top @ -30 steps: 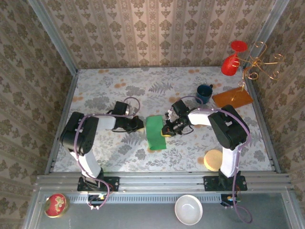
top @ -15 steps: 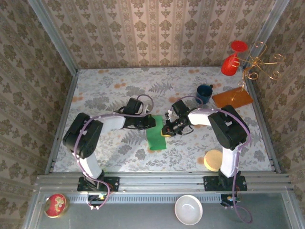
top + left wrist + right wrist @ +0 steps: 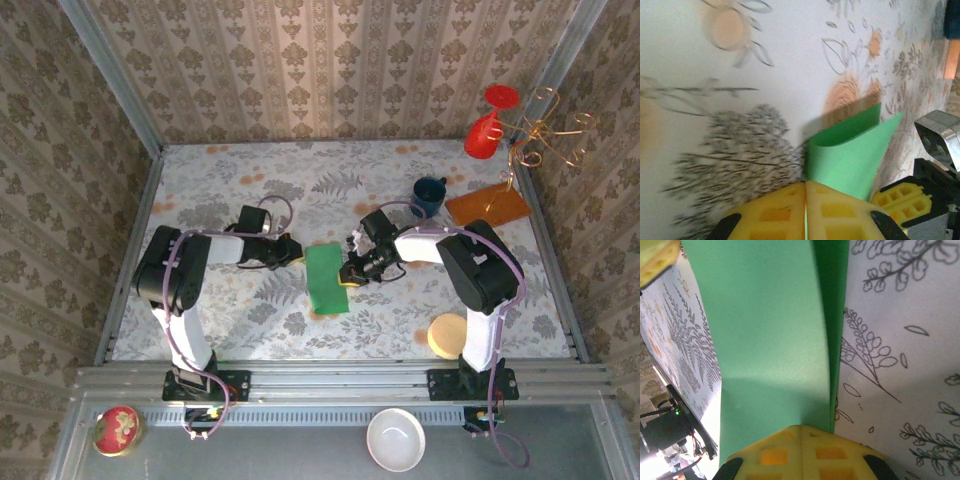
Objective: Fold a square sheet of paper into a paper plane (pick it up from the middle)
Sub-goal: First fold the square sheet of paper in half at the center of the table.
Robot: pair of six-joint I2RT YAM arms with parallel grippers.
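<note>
Folded green paper (image 3: 325, 280) mid-tabletop (image 3: 220, 200), with a closed pincer at each side.
The paper lies as a narrow doubled strip, and its top layer lifts at one corner. The right pincer (image 3: 346, 276), pads together, sits at its right edge. The left pincer (image 3: 294, 254), also closed, is at its far left corner; I cannot tell whether it nips the paper. The likely risk is that the loose layer springs open, or that a sideways push skids the strip and skews the crease. The mug (image 3: 429, 196), well to the right, is dark inside. The bowl (image 3: 397, 440) looks empty.
</note>
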